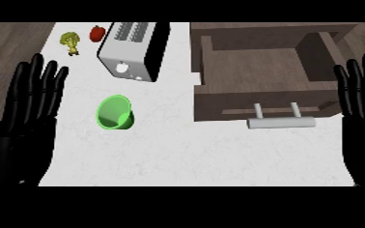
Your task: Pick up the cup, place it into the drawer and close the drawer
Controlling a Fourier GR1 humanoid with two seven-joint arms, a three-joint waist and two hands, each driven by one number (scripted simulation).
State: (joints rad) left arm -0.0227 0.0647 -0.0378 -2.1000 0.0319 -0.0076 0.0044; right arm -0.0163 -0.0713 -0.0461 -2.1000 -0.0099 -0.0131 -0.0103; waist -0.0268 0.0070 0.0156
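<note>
Green cup (115,112) stands upright near-left; drawer (265,67) gapes ready at right; left hand (32,96) and right hand (351,94) flat, empty.

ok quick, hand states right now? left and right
Left hand: open, fingers straight, holding nothing, resting at the left edge, apart from the green cup.
Right hand: open, fingers straight, holding nothing, at the right edge beside the open drawer.

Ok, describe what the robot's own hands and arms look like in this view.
Both hands are plain black with long, slender fingers. The left hand shows most fully, its black surface glossy with faint lighter highlights along the fingers. The right hand is cut by the picture's edge, so only part shows. No cables, markings or sleeves are visible, and the forearms cannot be made out.
</note>
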